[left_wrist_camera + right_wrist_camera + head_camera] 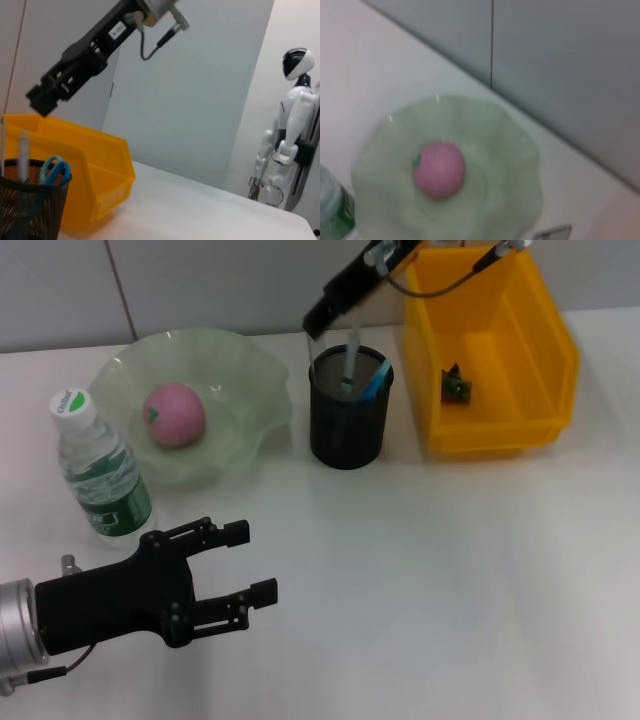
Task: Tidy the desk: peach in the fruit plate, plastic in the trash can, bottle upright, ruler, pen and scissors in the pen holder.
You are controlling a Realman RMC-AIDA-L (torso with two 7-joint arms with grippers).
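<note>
The right gripper (318,324) is held above the pen holder (348,420), jaw state unclear; the left gripper's (250,562) jaws are spread.

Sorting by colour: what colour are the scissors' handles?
Light blue scissors, best seen in the left wrist view, in the pen holder.

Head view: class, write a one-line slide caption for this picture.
Peach in the plate, bottle upright, scissors in the holder; right gripper above it, left gripper open.
</note>
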